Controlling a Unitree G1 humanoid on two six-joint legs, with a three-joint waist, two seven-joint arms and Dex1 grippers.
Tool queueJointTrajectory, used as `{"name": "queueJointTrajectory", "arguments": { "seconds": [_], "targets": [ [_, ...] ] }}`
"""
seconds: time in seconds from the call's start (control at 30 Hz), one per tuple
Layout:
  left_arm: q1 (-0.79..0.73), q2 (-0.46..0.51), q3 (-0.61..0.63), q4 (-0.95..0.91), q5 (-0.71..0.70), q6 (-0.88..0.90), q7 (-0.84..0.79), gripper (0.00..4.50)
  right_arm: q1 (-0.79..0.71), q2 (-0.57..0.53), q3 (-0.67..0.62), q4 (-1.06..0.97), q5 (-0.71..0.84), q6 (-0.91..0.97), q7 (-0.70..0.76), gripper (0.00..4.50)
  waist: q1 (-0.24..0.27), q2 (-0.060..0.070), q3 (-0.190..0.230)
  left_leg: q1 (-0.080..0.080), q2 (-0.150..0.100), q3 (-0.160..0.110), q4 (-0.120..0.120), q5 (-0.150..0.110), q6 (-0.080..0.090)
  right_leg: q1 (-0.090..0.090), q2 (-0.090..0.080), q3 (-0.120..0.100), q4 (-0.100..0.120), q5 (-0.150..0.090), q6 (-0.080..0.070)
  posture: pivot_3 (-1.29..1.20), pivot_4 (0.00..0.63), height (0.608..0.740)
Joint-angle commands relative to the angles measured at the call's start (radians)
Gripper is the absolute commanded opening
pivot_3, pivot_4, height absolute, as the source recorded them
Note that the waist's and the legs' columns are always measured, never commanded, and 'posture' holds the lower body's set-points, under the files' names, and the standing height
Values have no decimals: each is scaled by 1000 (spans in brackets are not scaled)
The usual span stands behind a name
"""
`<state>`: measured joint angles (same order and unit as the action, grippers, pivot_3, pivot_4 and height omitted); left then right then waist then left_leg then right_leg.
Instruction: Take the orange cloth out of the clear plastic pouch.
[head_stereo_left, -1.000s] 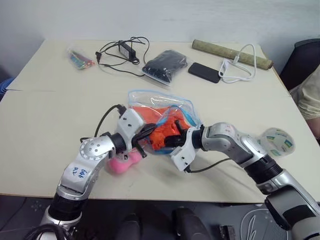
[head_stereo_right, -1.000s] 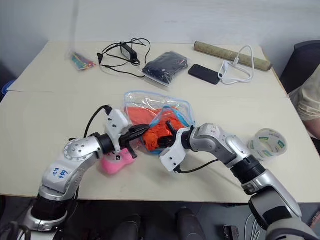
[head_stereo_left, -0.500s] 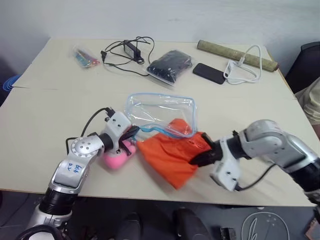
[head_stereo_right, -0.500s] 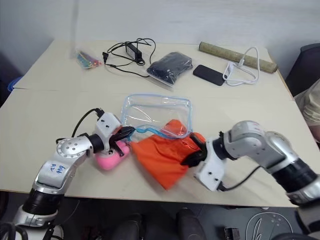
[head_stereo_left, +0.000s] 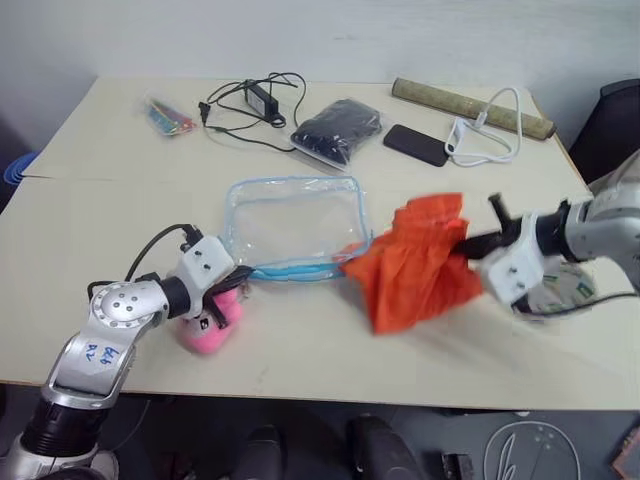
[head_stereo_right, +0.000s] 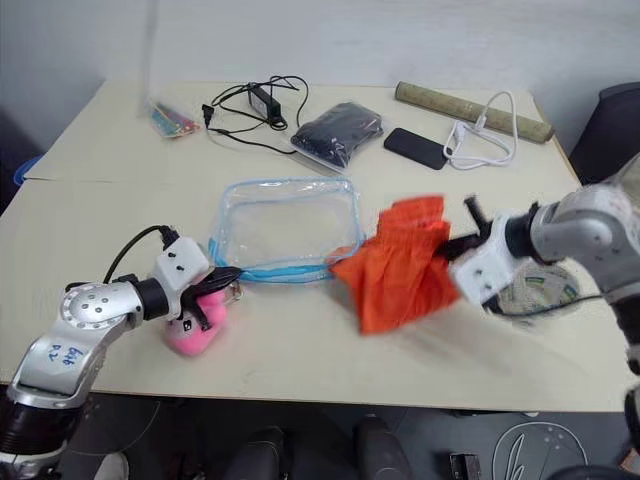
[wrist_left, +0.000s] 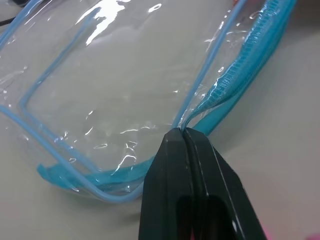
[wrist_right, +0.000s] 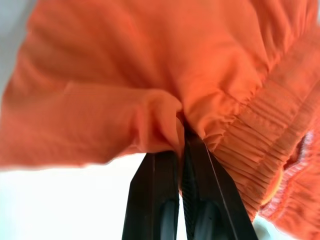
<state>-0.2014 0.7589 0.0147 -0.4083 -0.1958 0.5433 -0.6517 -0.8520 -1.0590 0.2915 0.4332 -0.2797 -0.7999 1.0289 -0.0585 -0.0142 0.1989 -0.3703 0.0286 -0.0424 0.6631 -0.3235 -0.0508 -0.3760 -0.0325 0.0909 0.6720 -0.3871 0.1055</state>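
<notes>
The clear plastic pouch (head_stereo_left: 290, 222) with its light blue edge lies flat and empty in the middle of the table. My left gripper (head_stereo_left: 232, 281) is shut on the pouch's near left edge; the left wrist view shows the black fingers (wrist_left: 185, 165) pinching the blue zip strip (wrist_left: 240, 75). The orange cloth (head_stereo_left: 418, 262) hangs bunched to the right of the pouch, outside it and lifted off the table. My right gripper (head_stereo_left: 472, 243) is shut on the cloth's right side; in the right wrist view a fold of the cloth (wrist_right: 165, 110) is clamped between its fingers (wrist_right: 160, 200).
A pink plush toy (head_stereo_left: 207, 326) lies under my left gripper. At the back are a charger with cable (head_stereo_left: 250, 97), a bag with black contents (head_stereo_left: 338, 129), a phone (head_stereo_left: 417, 145), a white cable (head_stereo_left: 485, 138), a rolled mat (head_stereo_left: 470, 107) and a small colourful bag (head_stereo_left: 167, 116). A tape roll (head_stereo_right: 540, 285) sits behind my right gripper.
My right gripper has pulled the orange cloth out of the pouch, to the right and upward. My left gripper has drawn the pouch's edge leftward, and the pouch now lies flat and empty.
</notes>
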Motion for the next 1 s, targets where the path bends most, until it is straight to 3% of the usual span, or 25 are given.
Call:
{"name": "queueJointTrajectory", "arguments": {
  "seconds": [0.03,0.23,0.43,0.7,0.87,0.97,1.0],
  "targets": [
    [24,26,-8,-66,12,7,-19,0,-46,10,-32,129,-95,12,-126,33,1,0,0,0,0,0,0,0,-1,0,1,0,-1,0,0,0,150,740],
    [38,66,42,-4,69,-1,13,0,-39,-37,-23,235,-175,-19,-179,33,3,1,1,-3,0,3,-1,0,-1,-1,0,-1,-4,0,0,0,150,740],
    [56,81,66,-22,36,-9,-33,0,-39,-96,-28,318,-236,15,-233,33,-2,1,1,0,0,8,-1,0,0,-2,0,-2,-1,0,0,0,150,740],
    [1,7,30,-91,-19,34,-38,0,93,-48,-99,74,55,117,-78,33,-7,2,1,1,1,10,1,0,0,-2,2,0,3,0,0,0,150,740],
    [-105,-57,39,-170,-160,118,-58,0,138,-46,-112,-84,205,182,44,33,0,2,1,1,1,9,2,0,0,-2,1,-1,4,0,0,0,150,740],
    [-157,-49,-10,-130,-93,93,-34,0,169,-63,-125,-149,279,218,111,33,3,2,1,0,1,8,3,0,0,-2,1,-1,3,0,0,0,150,740],
    [-167,-41,-34,-102,-61,68,-35,192,172,-65,-130,-157,283,226,118,8,3,2,1,0,1,8,3,0,0,-1,1,-1,3,0,0,0,150,740]
  ]
}}
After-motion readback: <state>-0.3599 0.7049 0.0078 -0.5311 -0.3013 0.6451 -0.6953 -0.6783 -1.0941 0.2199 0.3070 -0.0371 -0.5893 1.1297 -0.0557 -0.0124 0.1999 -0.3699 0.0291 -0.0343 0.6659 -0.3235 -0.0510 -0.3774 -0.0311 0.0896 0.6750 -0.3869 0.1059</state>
